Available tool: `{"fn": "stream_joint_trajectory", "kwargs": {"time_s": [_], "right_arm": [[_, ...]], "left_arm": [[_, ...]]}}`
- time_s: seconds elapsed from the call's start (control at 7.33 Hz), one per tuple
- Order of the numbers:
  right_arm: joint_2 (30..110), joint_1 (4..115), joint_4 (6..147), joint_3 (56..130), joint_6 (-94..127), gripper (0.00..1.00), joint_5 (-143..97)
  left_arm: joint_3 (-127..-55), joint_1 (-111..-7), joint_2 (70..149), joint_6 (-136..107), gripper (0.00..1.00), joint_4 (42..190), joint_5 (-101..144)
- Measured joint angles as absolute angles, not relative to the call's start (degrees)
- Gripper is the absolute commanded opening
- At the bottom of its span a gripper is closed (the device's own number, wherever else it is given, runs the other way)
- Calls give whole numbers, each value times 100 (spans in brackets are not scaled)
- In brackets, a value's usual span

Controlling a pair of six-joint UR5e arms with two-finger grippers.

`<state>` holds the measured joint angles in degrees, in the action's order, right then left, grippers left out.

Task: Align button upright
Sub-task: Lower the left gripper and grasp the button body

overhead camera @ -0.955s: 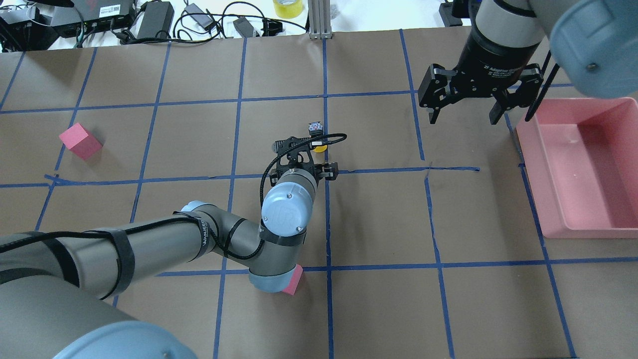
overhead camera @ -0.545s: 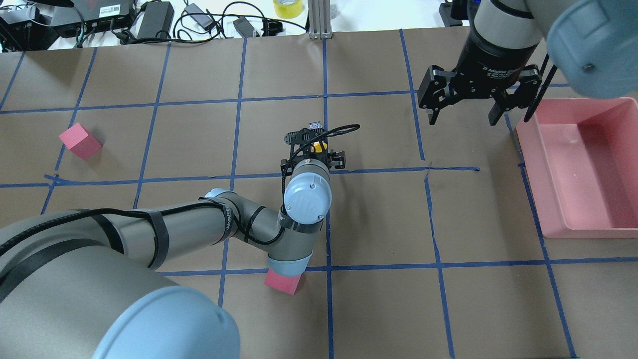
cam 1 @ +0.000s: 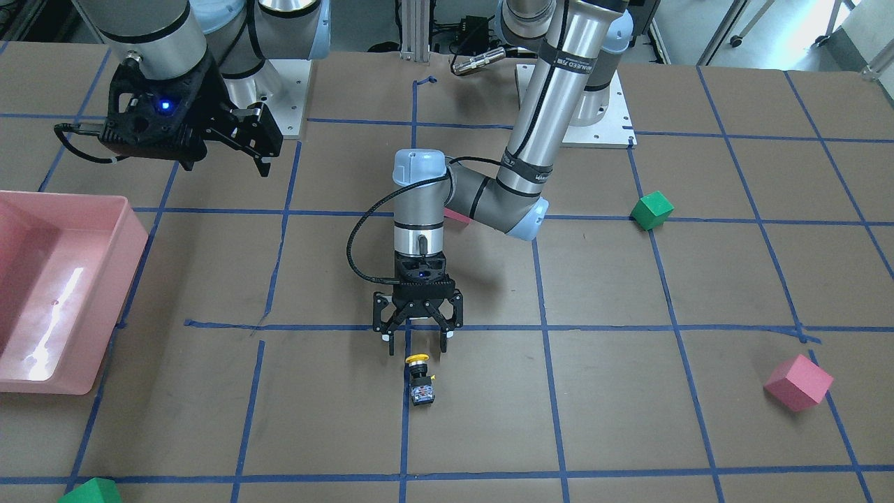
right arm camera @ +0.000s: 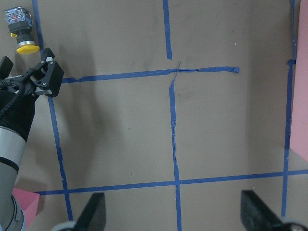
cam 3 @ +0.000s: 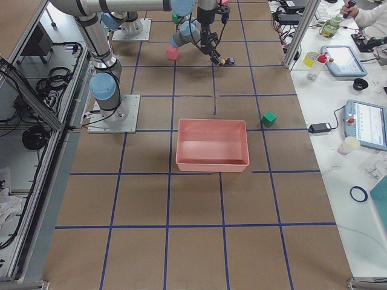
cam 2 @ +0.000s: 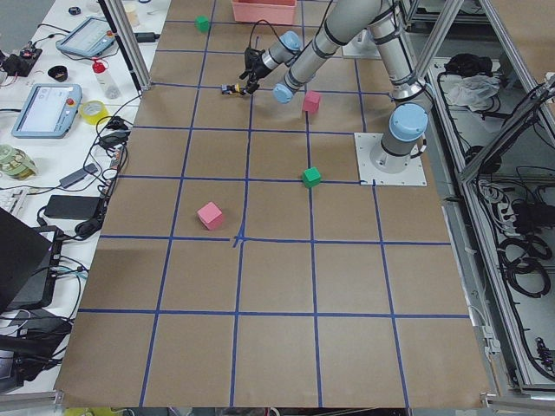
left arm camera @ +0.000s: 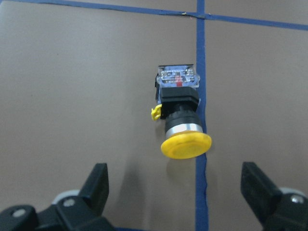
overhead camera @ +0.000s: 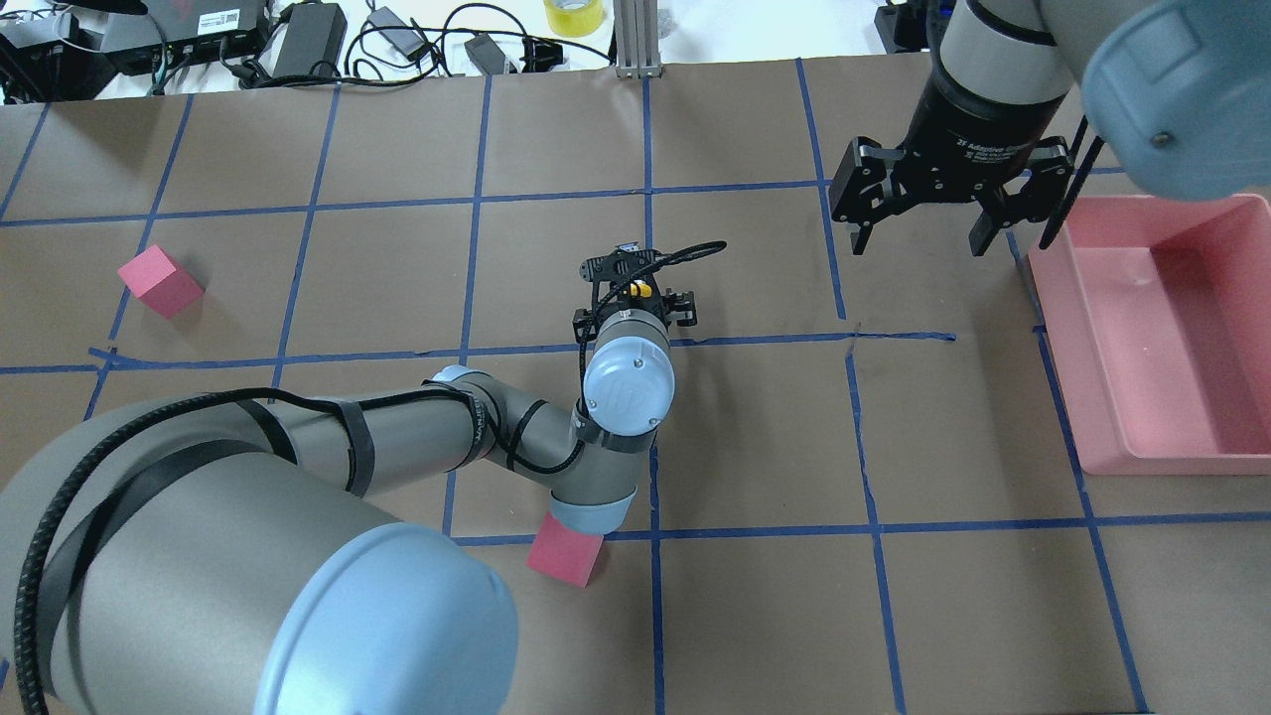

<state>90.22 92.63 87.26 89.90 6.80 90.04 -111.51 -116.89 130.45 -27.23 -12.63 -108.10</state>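
Brown taped table (cam 1: 628, 419) holds the button (cam 1: 420, 381) lying sideways just beyond the released left hand (cam 1: 417, 342).

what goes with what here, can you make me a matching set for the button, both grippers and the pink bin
Things:
1 button
2 left gripper
3 right gripper
4 pink bin

States:
A open, hanging in the air near the bin's corner
B lying on its side beside a blue tape line
C sits far to the robot's right
D open, low, just short of the yellow cap

Pairs: 1-B, 2-D, 3-A, 4-C
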Motion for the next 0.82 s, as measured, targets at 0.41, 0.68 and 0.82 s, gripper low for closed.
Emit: {"fn": "stream_joint_trajectory", "kwargs": {"time_s": [0.41,0.68,0.82], "right_arm": [[9018,9264,8723,8991,677,100,9004],[9018,9264,8723,8991,683,100,9004],[9015,9264,8721,8991,690,100,9005]], "left_arm": [[-11132,-11689,13103,-2706,65,-1316,-10813],[-10998,-11690,13177,-2669,65,-1318,-10909],[-10947,-11689,13217,-2630,64,-1320,-10966]]}}
